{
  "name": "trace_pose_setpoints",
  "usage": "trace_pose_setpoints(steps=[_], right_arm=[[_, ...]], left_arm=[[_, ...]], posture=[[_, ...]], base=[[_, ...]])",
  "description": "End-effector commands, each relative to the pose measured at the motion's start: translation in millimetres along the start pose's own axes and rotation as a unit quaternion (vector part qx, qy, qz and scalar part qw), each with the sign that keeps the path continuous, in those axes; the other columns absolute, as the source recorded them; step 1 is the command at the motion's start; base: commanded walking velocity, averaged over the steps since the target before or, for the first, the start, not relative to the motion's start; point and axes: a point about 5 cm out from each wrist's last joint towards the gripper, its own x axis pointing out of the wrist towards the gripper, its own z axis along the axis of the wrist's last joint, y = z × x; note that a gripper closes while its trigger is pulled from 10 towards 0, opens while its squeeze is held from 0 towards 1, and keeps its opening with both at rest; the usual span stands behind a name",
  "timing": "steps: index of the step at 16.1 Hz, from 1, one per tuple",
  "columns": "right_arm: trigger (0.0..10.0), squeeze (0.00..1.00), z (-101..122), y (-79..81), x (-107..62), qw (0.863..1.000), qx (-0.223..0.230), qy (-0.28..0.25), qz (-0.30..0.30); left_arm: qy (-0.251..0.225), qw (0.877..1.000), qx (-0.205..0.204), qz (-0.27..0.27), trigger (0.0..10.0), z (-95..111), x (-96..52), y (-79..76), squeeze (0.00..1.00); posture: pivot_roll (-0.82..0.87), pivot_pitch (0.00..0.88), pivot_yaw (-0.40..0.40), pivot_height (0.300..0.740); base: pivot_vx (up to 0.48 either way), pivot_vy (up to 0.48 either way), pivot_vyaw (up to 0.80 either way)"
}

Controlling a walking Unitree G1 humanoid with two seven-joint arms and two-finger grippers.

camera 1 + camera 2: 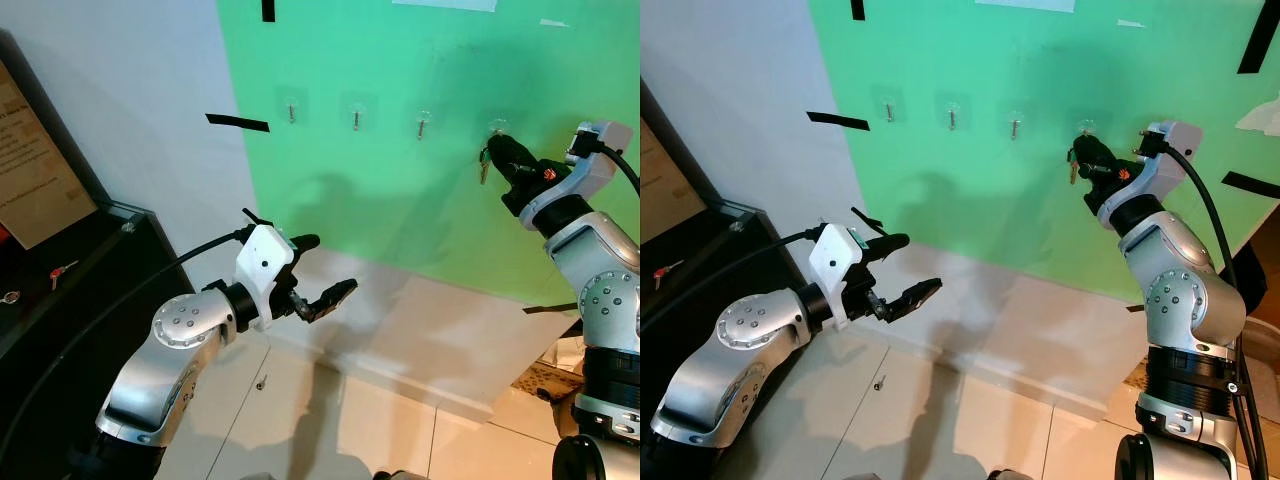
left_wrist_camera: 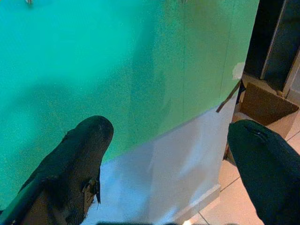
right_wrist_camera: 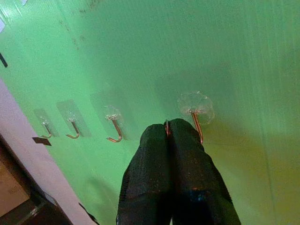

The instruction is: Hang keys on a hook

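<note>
Several small clear hooks run in a row across the green wall panel (image 1: 400, 200). Raised to the rightmost hook (image 1: 497, 126), my right gripper (image 1: 498, 146) is shut on the keys, and a brass key (image 1: 484, 165) dangles just below its tips. In the right wrist view the shut fingers (image 3: 187, 159) pinch a thin key ring (image 3: 166, 125) right beside that hook's copper wire (image 3: 197, 125); whether the ring is over the wire cannot be told. My left gripper (image 1: 325, 268) hangs open and empty in mid-air, low and left of the hooks.
A black cabinet (image 1: 90, 270) stands at the left with a red-tagged key (image 1: 62, 270) on it and a cardboard sign (image 1: 30, 170) behind. A small metal piece (image 1: 261, 381) lies on the tiled floor. A cardboard box (image 1: 545, 380) sits low at the right.
</note>
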Motion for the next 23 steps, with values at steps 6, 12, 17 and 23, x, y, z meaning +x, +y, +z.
trace_pose_setpoints(steps=[6, 12, 17, 23], right_arm=[[10.0, 0.00, 0.1, -1.3, 10.8, 1.000, 0.018, -0.003, -0.009], [10.0, 0.00, 7.5, -18.8, 11.3, 0.997, 0.037, -0.029, -0.064], [10.0, 0.00, 7.0, -25.5, 2.8, 0.996, 0.045, -0.027, -0.072], [10.0, 0.00, -4.3, -14.3, 5.2, 0.999, 0.030, 0.000, -0.044]], left_arm=[[-0.033, 0.999, -0.006, -0.008, 10.0, 12.3, 2.9, 0.6, 0.00], [-0.036, 0.999, -0.009, -0.013, 10.0, 13.3, 2.6, -0.6, 0.00], [-0.035, 0.999, -0.010, -0.019, 10.0, 12.7, 2.7, -1.0, 0.00], [-0.035, 0.999, -0.011, -0.028, 10.0, 12.8, 4.8, -2.5, 0.00]], posture=[[-0.05, 0.000, 0.029, 0.740], [-0.05, 0.000, 0.029, 0.740], [-0.06, 0.000, 0.036, 0.740], [-0.07, 0.000, 0.048, 0.740]], base=[[0.000, 0.000, 0.00], [0.000, 0.000, 0.00], [0.000, 0.000, 0.00], [0.000, 0.000, 0.00]])
